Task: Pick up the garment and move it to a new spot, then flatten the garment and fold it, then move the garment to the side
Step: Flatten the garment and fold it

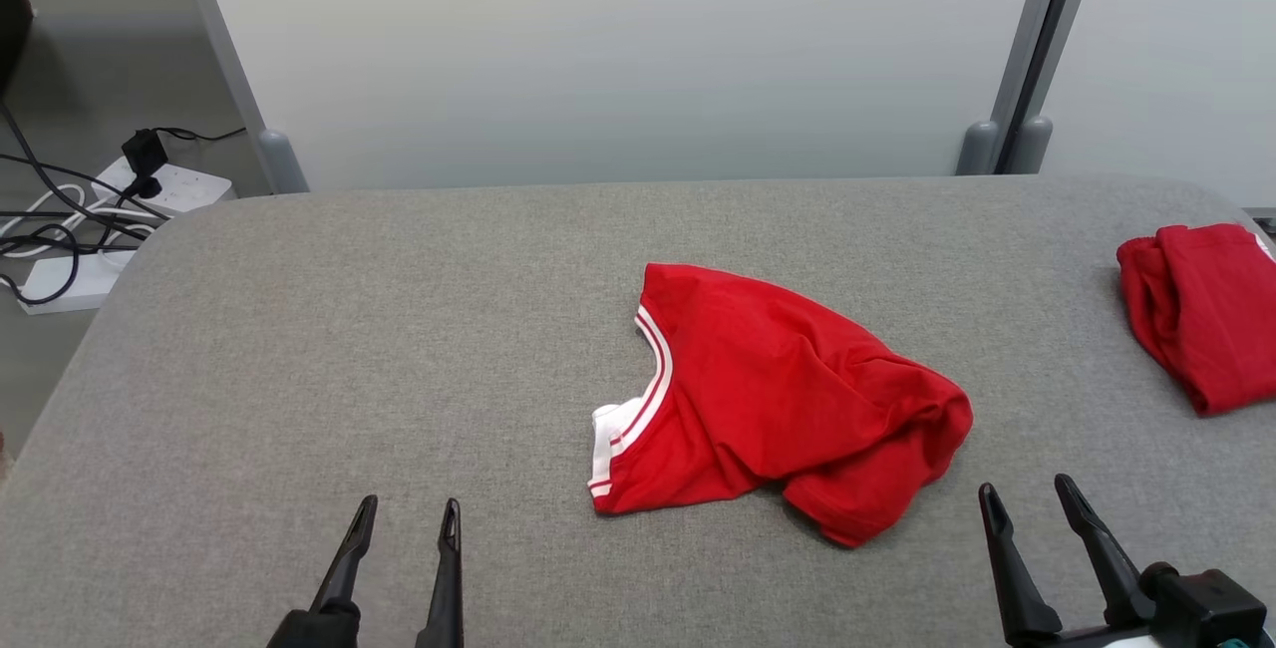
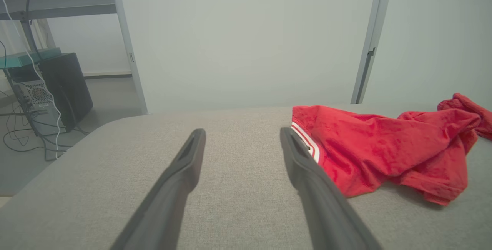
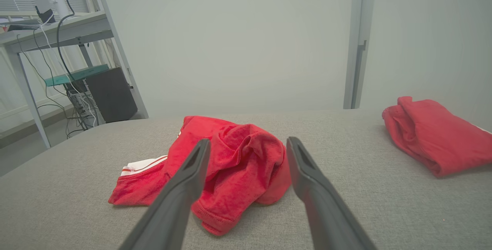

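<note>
Here we are at the grey padded table [image 1: 299,349], and the red shirt [image 1: 778,399] lies crumpled right in the middle of it, a touch to the right of centre. Its white-striped collar points left, and a bunched sleeve end sticks out toward the near edge. Nothing is touching it.

Down at the near left, the left gripper [image 1: 411,503] hovers over bare table with its two dark fingers spread apart and nothing between them. The shirt sits off to its right; from the left wrist view the collar edge appears just past the right-hand finger.

Over at the near right, the right gripper [image 1: 1026,485] is released too, fingers parted and empty, close to the shirt's rumpled near-right corner but apart from it. In the right wrist view the bunched cloth lies straight ahead, framed between the two fingers.

At the far right edge of the table rests a second red garment [image 1: 1206,314], folded into a bundle, well apart from the shirt. Beyond the far left corner, a white power strip [image 1: 169,187] with dark cables [image 1: 50,229] lies on the floor.
</note>
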Tool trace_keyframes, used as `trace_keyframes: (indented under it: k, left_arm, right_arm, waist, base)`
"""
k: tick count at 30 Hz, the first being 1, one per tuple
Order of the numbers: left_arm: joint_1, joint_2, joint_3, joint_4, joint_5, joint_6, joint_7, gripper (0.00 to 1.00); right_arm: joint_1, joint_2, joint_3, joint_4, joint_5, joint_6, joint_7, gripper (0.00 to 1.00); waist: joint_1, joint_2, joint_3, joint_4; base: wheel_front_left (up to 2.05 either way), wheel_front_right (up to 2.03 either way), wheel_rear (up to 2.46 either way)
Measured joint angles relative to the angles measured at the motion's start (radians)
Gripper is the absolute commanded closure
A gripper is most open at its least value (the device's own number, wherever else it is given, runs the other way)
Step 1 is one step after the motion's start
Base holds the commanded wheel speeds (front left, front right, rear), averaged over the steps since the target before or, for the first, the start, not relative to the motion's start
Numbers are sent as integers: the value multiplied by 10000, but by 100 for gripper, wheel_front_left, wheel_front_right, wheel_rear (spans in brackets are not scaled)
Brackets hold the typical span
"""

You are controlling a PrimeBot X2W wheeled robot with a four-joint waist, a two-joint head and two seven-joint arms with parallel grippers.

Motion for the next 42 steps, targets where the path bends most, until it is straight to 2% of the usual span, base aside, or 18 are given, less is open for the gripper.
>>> trace_keyframes:
  k: [5, 8, 12, 20, 23, 33, 39, 42]
  left_arm:
    - [-13, -107, -15, 167, 98, -117, 0, 0]
    - [-228, -109, -295, 851, 115, -334, 2, 0]
    - [-1235, -130, -993, 2050, 130, -650, 2, 0]
    - [-3152, -161, -2566, 4117, -602, -694, 2, 0]
    - [-3977, -174, -3158, 4936, -757, -857, 2, 0]
    - [-5830, -196, -4389, 6550, -1641, -669, 2, 0]
    - [-6373, -205, -5039, 6892, -2021, -476, 2, 0]
    - [-6479, -207, -5170, 6819, -2111, -215, 2, 0]
  right_arm:
    - [0, 81, 10, -4, 0, 0, 0, 0]
    - [-3, 69, 73, -10, 2, 0, 0, 0]
    - [-25, 6, 320, -6, 6, 0, -2, 0]
    - [-352, -339, 723, -17, 186, 0, 0, 0]
    - [-731, -500, 911, 38, 330, 0, 0, 0]
    - [-1802, -556, 1244, 359, 644, 0, 0, 0]
    - [-2144, -769, 1273, 449, 727, 0, 0, 0]
    - [-2177, -777, 1367, 700, 731, 0, -2, 0]
  waist:
    - [0, 0, 35, 46]
    - [0, 0, 165, 76]
    - [0, 0, 405, 100]
    - [0, 0, 1073, -71]
    - [0, 0, 1447, -132]
    - [0, 0, 2642, -282]
    - [0, 0, 3038, -343]
    - [0, 0, 3117, -350]
  base:
    - [0, 0, 0]
    - [0, 0, 0]
    - [0, 0, 0]
    - [0, 0, 0]
    - [0, 0, 0]
    - [0, 0, 0]
    - [0, 0, 0]
    - [0, 0, 0]
